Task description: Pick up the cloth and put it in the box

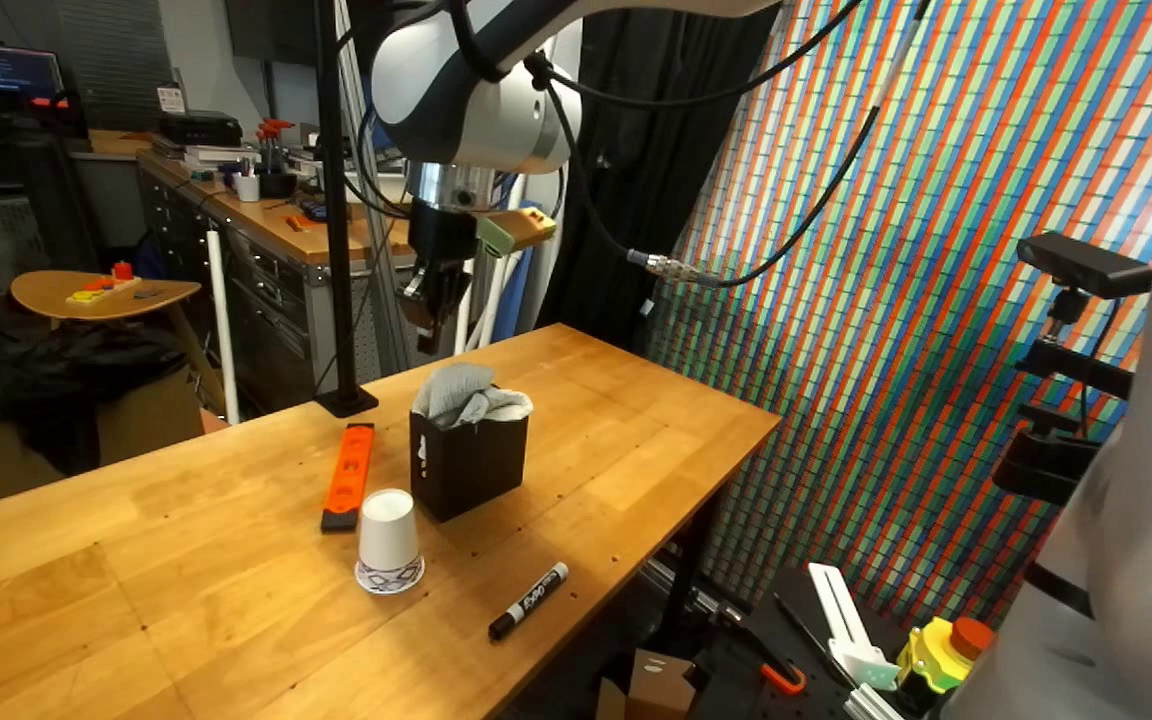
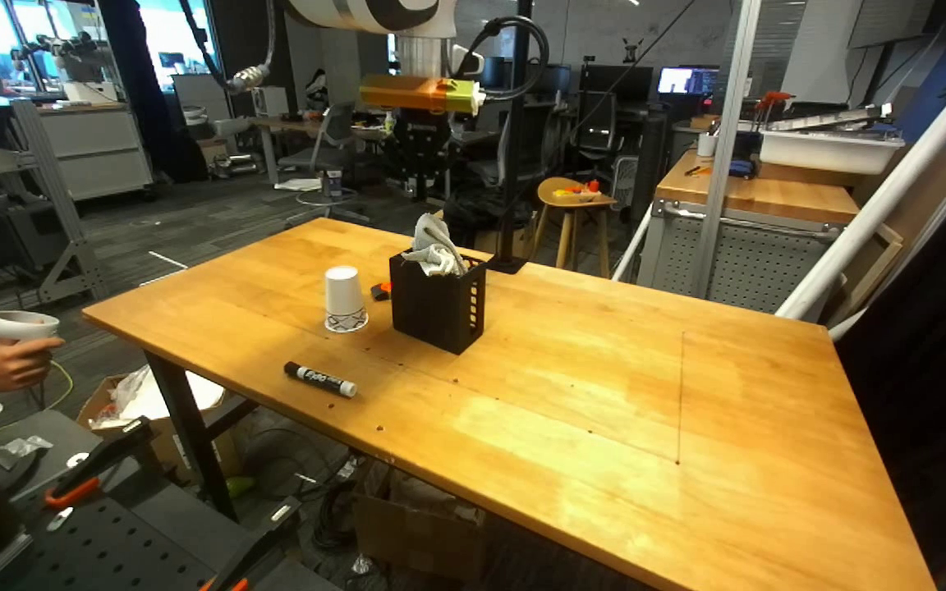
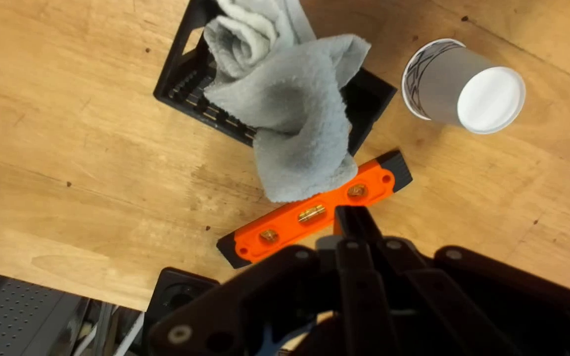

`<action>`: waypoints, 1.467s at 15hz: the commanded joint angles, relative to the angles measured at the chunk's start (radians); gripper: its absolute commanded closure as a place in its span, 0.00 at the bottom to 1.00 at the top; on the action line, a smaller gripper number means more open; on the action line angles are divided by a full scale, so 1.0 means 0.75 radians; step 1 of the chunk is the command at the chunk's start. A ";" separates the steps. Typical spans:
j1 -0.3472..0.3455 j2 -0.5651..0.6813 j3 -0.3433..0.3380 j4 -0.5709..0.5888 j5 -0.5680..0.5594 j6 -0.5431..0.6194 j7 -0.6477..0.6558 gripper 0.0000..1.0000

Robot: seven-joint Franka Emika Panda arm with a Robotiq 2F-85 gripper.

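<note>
One grey cloth [image 3: 305, 104] sits bunched in the black box [image 1: 473, 463], poking above its rim; higher than the box, we see the gripper [image 3: 356, 217], its fingers pressed together.

1. In an exterior view: raised camera, slants down over the wooden table [image 1: 236, 620]; bench [image 1: 271, 300] behind at left, striped curtain [image 1: 896, 300] at right; large pale surface [image 1: 1126, 600] close to lens, lower right.
2. In an exterior view: also raised, slants down; faces office chair [image 2: 335, 131] and stool [image 2: 562, 199], bench at right.
3. Both exterior views: look in from the table edge beside the marker [image 2: 320, 379]; black box [image 2: 428, 316] about equally near.
4. Wrist view: nearest to box, looks steeply down into it; gripper [image 3: 356, 217] juts from bottom edge.
5. Shared: box, cloth [image 3: 305, 113], paper cup [image 3: 458, 89] in all three views; marker, stool, bench in both exterior views.
</note>
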 commanded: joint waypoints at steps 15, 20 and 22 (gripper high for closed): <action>-0.045 0.039 -0.024 0.003 -0.093 0.021 0.009 1.00; -0.048 0.040 -0.027 -0.035 -0.096 0.018 0.010 1.00; -0.048 0.044 -0.027 -0.046 -0.094 0.018 0.010 1.00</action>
